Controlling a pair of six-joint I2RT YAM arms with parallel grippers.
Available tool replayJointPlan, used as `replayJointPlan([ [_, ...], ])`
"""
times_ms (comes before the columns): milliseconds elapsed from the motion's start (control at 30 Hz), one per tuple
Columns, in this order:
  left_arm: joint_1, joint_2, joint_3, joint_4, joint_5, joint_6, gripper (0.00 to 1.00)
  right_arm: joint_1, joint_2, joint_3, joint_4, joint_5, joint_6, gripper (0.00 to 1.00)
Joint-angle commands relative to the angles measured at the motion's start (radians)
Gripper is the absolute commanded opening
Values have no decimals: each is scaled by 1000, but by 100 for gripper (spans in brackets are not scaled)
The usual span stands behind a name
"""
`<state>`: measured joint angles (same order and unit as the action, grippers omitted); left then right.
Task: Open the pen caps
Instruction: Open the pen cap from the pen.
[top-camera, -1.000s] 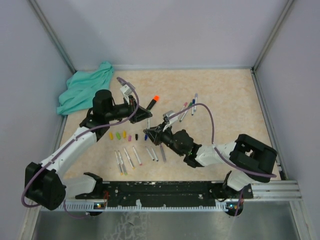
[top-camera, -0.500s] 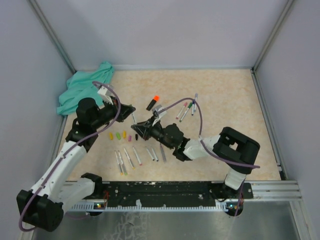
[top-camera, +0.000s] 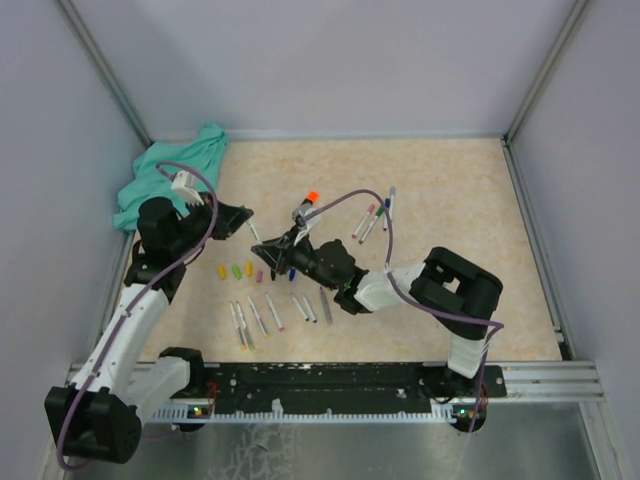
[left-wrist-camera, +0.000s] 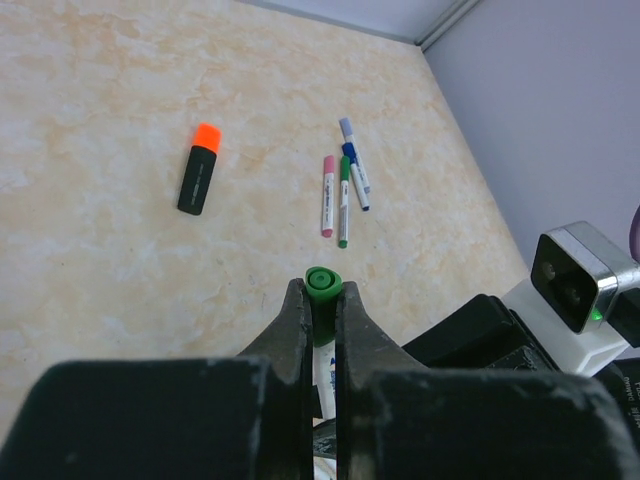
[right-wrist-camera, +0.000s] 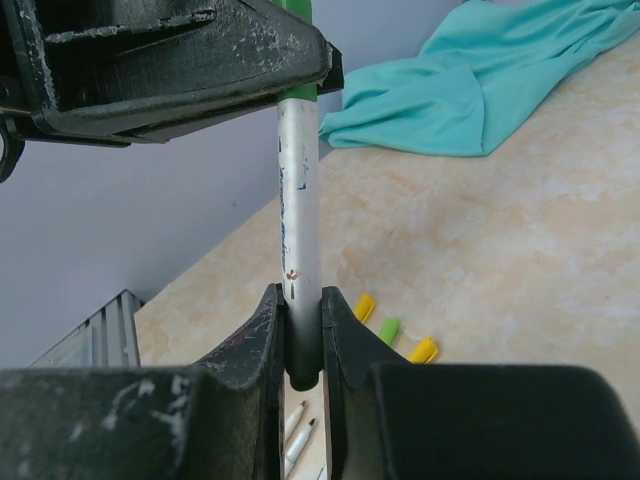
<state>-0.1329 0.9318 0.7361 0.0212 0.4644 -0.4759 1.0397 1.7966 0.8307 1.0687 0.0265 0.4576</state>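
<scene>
A white pen (right-wrist-camera: 300, 200) with a green cap (left-wrist-camera: 323, 283) hangs in the air between my two grippers. My left gripper (left-wrist-camera: 322, 290) is shut on the green cap. The right gripper (right-wrist-camera: 298, 300) is shut on the barrel's other end. Seen from above, the left gripper (top-camera: 247, 222) and the right gripper (top-camera: 268, 247) meet left of the table's middle. Several loose pen caps (top-camera: 248, 270) lie in a row below them, yellow, green, pink, black and blue; three show in the right wrist view (right-wrist-camera: 390, 330).
Several uncapped barrels (top-camera: 272, 312) lie in front of the caps. An orange-tipped black marker (top-camera: 305, 208) and four capped pens (top-camera: 374, 217) lie further back. A teal cloth (top-camera: 165, 180) is bunched at the back left corner, by the wall.
Both arms have moved left together, the right one carrying the pen. The left gripper has shut on the pen's green cap.
</scene>
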Motion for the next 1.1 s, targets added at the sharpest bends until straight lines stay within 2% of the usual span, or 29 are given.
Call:
replayJointPlan([
  [0, 73, 11, 66, 282, -202, -14, 0, 1, 18, -26, -104, -40, 14, 0],
  [133, 76, 65, 152, 225, -266, -14, 0, 1, 17, -22, -106, -42, 15, 0],
  [367, 75, 117, 211, 265, -256, -42, 0, 0, 11, -27, -92, -51, 19, 0],
  [633, 74, 155, 267, 396, -175, 41, 0, 1, 2, -35, -71, -66, 23, 0],
  [867, 75, 235, 402, 376, -134, 33, 0, 2, -29, -71, -31, -42, 9, 0],
  [933, 75, 229, 393, 356, -119, 7, 0, 2, -58, -98, -18, -4, 3, 0],
  [1067, 74, 174, 267, 344, -31, -70, 0, 3, -179, -171, -76, 157, 8, 0],
])
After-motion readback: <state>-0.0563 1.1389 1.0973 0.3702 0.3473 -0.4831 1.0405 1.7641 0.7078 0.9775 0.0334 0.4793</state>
